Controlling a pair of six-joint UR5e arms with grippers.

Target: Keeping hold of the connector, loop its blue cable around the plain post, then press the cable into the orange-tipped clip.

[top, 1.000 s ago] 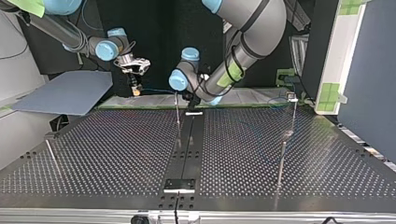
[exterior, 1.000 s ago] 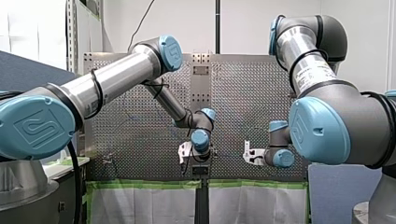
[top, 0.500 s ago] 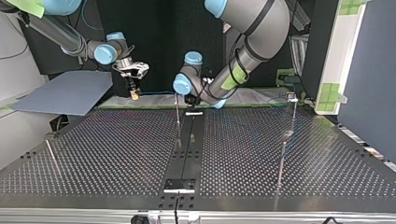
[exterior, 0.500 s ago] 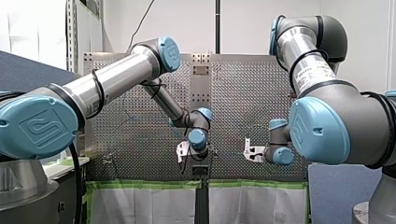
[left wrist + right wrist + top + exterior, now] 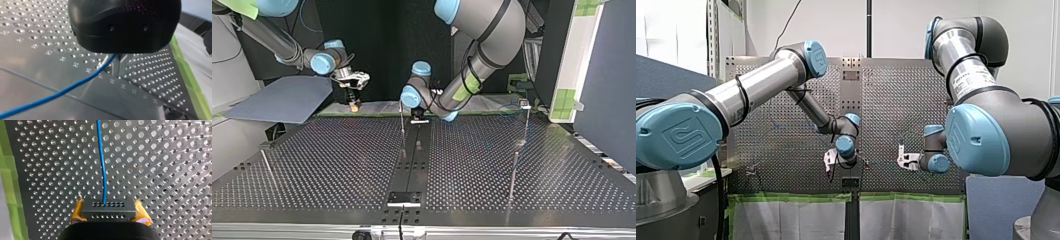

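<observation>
My right gripper: yellow pads clamped on both ends of the dark connector, held at ten o'clock in the top view, over the table's far edge. The blue cable leaves the connector straight ahead. My left gripper is at twelve o'clock, beside a thin post — the cable runs up beneath its black body. Jaw state cannot be told.

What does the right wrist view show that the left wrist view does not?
Only the right wrist view: the connector clamped between my right gripper's yellow pads. Only the left wrist view: my left gripper's black body, with the blue cable running in beneath it. Both: the blue cable, the perforated table and green tape.
</observation>
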